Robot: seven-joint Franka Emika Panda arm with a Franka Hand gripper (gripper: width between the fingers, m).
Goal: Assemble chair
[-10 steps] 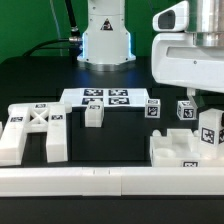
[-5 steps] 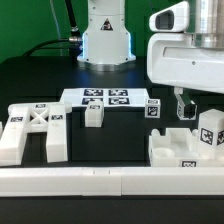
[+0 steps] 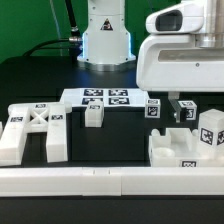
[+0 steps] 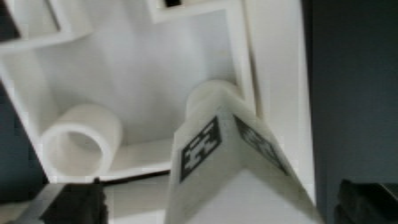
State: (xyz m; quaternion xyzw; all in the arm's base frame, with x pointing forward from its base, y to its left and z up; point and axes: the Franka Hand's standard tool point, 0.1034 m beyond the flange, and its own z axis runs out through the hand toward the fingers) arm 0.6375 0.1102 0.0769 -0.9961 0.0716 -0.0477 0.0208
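At the near right, over the seat block (image 3: 168, 150), your gripper (image 3: 180, 112) has just opened — jaws wide, empty — so that placement looks done.

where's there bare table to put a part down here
Widest bare table: between the X-braced frame and the large chair piece, along the border rail. Also behind the frame at the exterior view's left. Crowded around the gripper, among the tagged blocks.
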